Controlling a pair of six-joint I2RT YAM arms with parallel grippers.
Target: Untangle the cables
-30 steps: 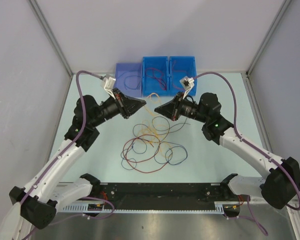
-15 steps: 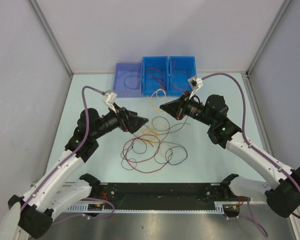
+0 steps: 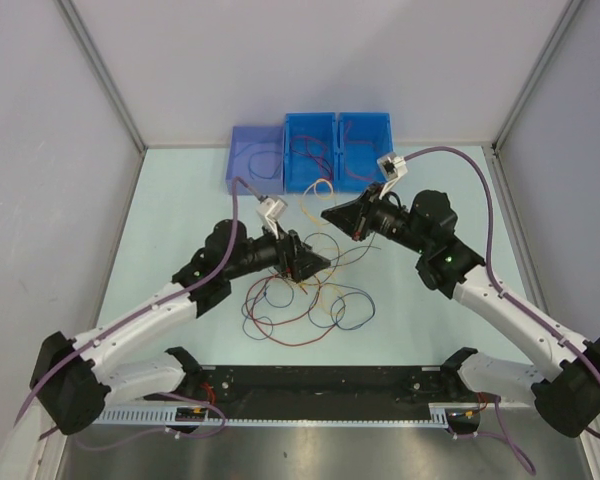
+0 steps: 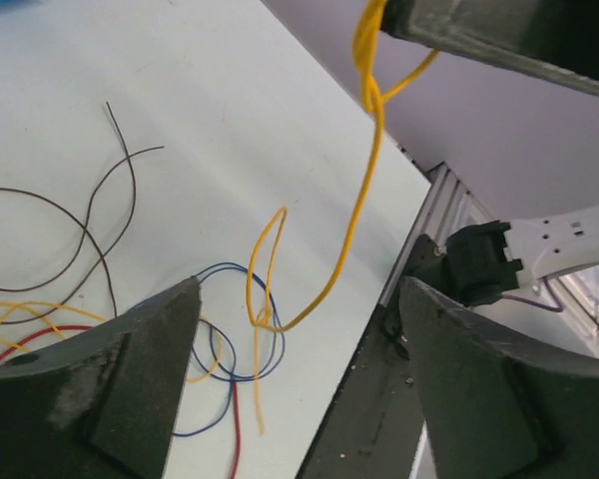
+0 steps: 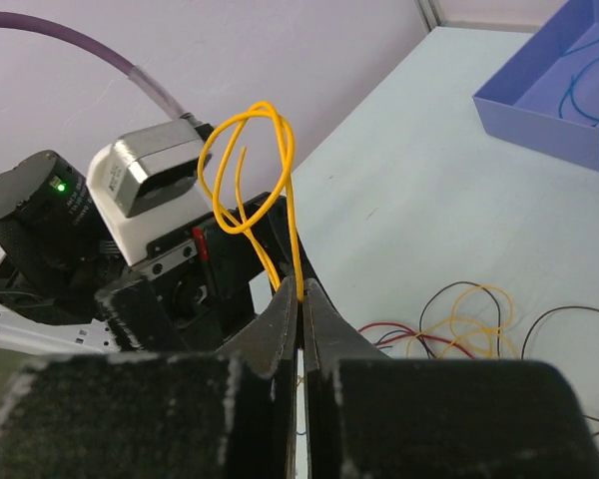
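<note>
Cables (image 3: 300, 300), top view: light floppy heap on table (image 3: 180, 200) between both arms. Left wrist: left gripper (image 4: 299, 339) spread, yellow cable (image 4: 364, 200) dangles ahead, I'd grab its straight hanging run. Right wrist: right gripper (image 5: 299, 299) pinching that strand, thin, could slip

Left fingers (image 4: 130, 389) wide apart, a yellow cable (image 4: 365, 195) between them above loose cables (image 4: 225, 265) on the table (image 4: 200, 120).

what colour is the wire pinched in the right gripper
Orange-yellow wire; clearest in right wrist view.
</note>
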